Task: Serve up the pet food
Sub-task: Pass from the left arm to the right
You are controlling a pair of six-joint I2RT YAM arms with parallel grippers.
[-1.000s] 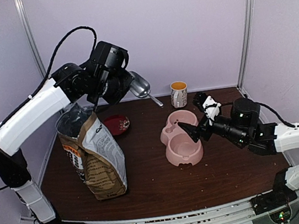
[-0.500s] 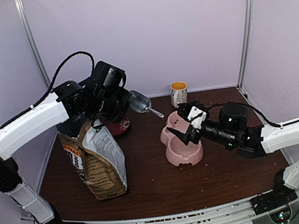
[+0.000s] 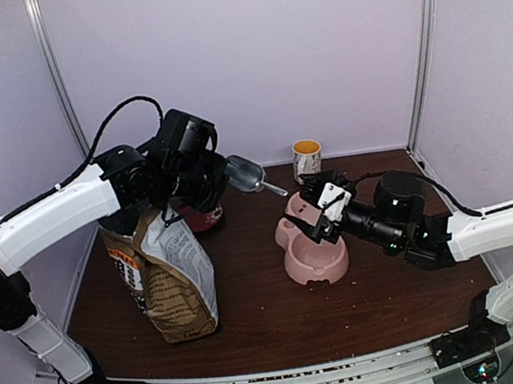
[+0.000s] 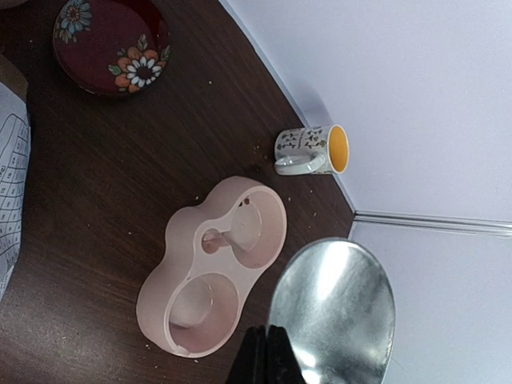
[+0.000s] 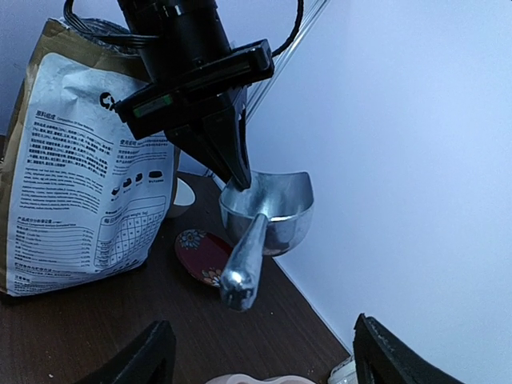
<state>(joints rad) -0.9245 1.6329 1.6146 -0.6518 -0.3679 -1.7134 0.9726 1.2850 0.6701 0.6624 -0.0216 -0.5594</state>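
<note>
My left gripper point(image 3: 222, 174) is shut on the rim of a metal scoop point(image 3: 245, 173) and holds it in the air between the tall tan pet food bag point(image 3: 163, 262) and the pink double bowl point(image 3: 311, 244). In the left wrist view the fingertips point(image 4: 268, 356) pinch the scoop point(image 4: 332, 312) beside the bowl point(image 4: 212, 280). No kibble shows in the scoop, and only a couple of bits in the bowl. My right gripper point(image 3: 321, 210) is open and empty over the bowl, facing the scoop point(image 5: 268, 210), whose handle points at it. The bag point(image 5: 80, 184) stands at the left.
A red flowered saucer point(image 3: 207, 220) lies behind the bag, also in the left wrist view point(image 4: 112, 36). A yellow-lined mug point(image 3: 307, 160) stands at the back wall. Crumbs dot the dark wooden table point(image 3: 255, 316). Walls close in the back and both sides.
My left gripper has come down a little with the scoop. My right gripper has moved left over the pink bowl toward the scoop, and its fingers now stand apart.
</note>
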